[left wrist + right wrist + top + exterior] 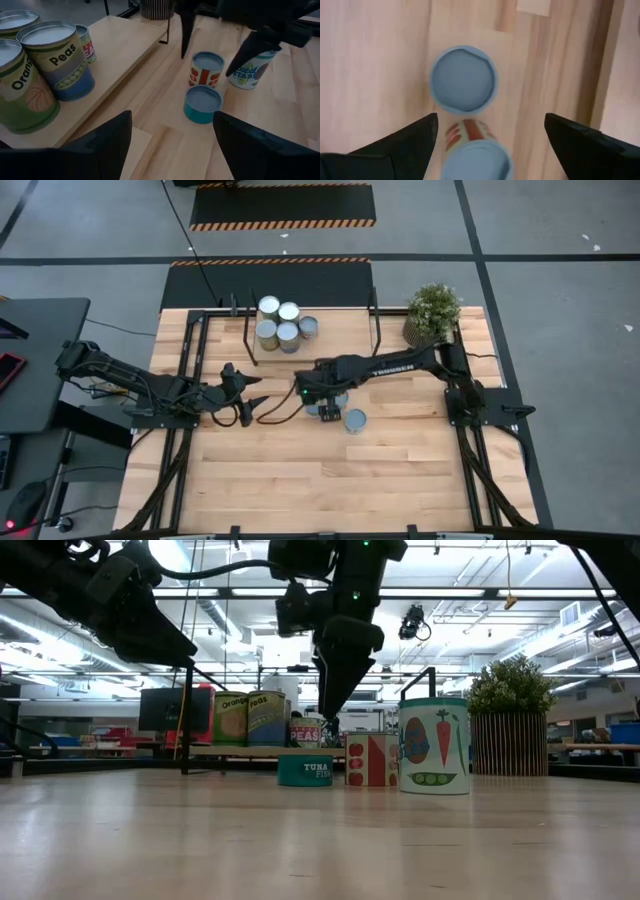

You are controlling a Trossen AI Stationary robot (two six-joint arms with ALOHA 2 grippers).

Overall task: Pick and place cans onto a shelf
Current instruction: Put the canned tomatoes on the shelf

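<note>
Several cans (283, 324) stand upright on the light-wood shelf (345, 330) at the far middle; the left wrist view shows an Orange can (22, 95) and a Peas can (57, 57) there. Three cans stand on the table: a low teal tuna can (305, 769), a red-and-white can (370, 760) and a taller vegetable can (435, 745). My right gripper (332, 705) hangs open above the tuna can (463, 78) and the red-and-white can (470, 150), pointing down, touching neither. My left gripper (245, 395) waits open to their left.
A potted green plant (433, 313) stands at the table's far right corner. Black upright posts (375, 315) rise at the shelf's ends. The near half of the wooden tabletop (330, 480) is bare board.
</note>
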